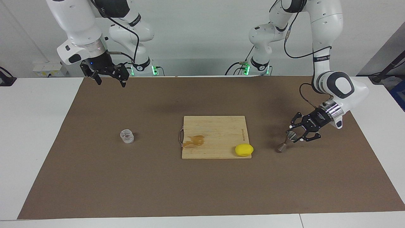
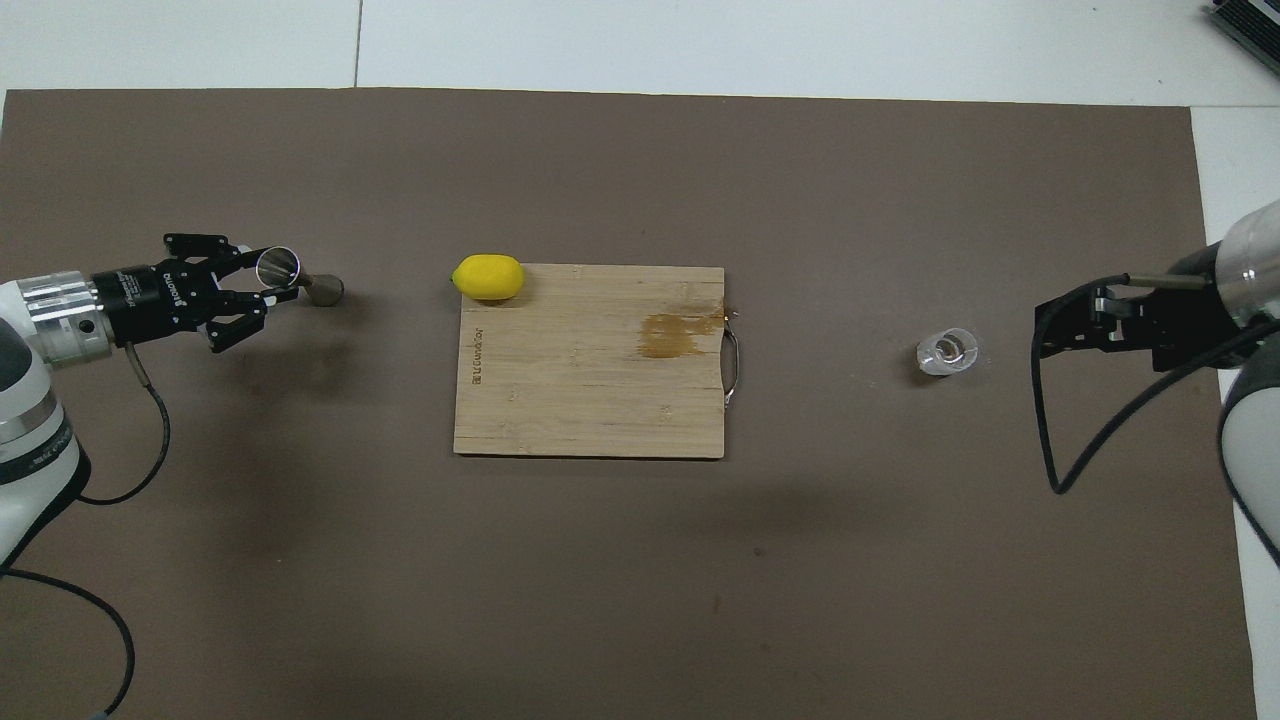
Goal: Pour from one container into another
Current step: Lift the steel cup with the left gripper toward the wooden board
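The small metal jigger [image 1: 282, 147] [image 2: 323, 290] is at the left arm's end of the brown mat, tilted, with its lower cone pointing toward the cutting board. My left gripper [image 1: 292, 136] [image 2: 268, 282] is shut on its upper cone. I cannot tell whether the lower cone still touches the mat. The clear glass tumbler [image 1: 127, 136] [image 2: 947, 351] stands upright on the mat toward the right arm's end. My right gripper [image 1: 109, 80] [image 2: 1045, 335] waits open in the air over the mat's edge by its base, holding nothing.
A wooden cutting board [image 1: 215, 129] [image 2: 590, 400] with a brown stain and a metal handle lies mid-table. A yellow lemon [image 1: 244, 149] [image 2: 488, 277] rests at the board's corner, between the board and the jigger. The brown mat [image 1: 202, 190] covers most of the white table.
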Available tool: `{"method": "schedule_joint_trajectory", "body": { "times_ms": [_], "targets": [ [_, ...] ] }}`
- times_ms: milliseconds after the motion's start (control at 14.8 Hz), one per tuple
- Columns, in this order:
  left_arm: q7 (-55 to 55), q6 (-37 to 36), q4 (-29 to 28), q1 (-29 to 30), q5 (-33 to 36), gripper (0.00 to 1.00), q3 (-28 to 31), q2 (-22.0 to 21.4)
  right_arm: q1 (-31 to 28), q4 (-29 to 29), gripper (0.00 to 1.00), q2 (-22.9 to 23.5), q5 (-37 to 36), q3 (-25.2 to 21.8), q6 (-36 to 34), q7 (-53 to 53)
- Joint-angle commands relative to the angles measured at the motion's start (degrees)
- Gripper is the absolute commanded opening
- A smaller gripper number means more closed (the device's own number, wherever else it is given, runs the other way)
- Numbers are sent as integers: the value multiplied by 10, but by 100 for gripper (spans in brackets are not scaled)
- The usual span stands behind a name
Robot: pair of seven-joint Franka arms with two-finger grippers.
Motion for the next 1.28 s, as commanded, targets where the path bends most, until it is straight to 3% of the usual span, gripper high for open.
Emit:
{"method": "schedule_joint_trajectory", "body": {
  "times_ms": [0,472,876,1212],
  "targets": [
    [-12,-15,-4,-31,-5,0,4,-37,-2,2,100,0,12,-2,-8,-10],
    [-111,16,-11,-155,-5,0,4,-101,-2,2,100,0,12,-2,-8,-10],
    [-180,197,-20,-294,-27,0,1,-94,-2,3,100,0,12,-2,-8,-10],
    [-175,367,-29,-409,-144,0,1,-80,-2,3,100,0,12,-2,-8,-10]
  ]
}}
